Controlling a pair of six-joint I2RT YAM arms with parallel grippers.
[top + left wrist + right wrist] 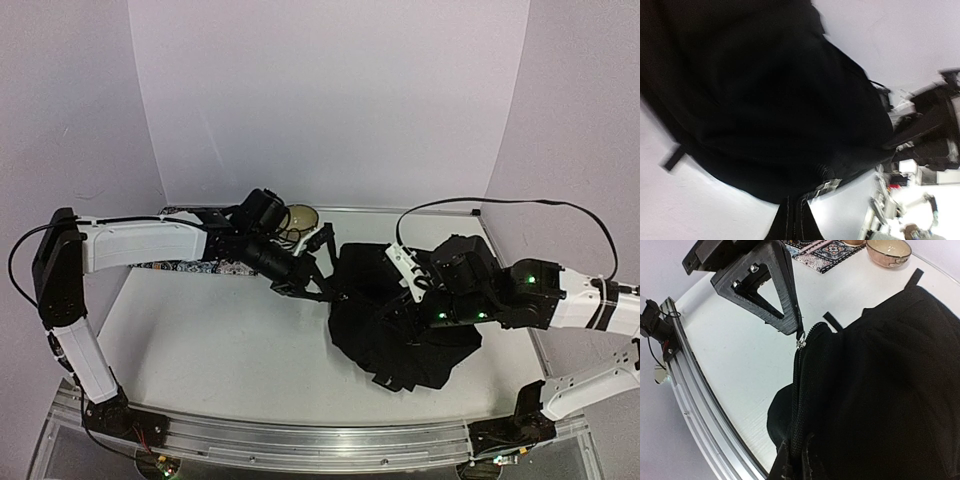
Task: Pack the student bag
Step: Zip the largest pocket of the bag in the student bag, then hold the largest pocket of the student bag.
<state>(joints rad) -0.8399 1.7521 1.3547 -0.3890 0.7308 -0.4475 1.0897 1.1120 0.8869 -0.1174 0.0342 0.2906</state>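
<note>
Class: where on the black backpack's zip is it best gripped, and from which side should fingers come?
Probably the metal zip pull at the zip's end on the backpack. It stands clear of the fabric toward the table, so come from that side with a fingertip pinch, as the left gripper does.

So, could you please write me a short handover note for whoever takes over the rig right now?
Grippers: the left gripper is shut, its tip at the zip pull, apparently gripping it. The right gripper looks pinched on the student bag, on the fabric beside the zip.
Things: the bag lies slumped on the table, right of centre. A patterned mat and a bowl sit at the far edge.
Done: both arms are on the bag; the visible zip run looks closed.
Left: open the zip, then pack.
</note>
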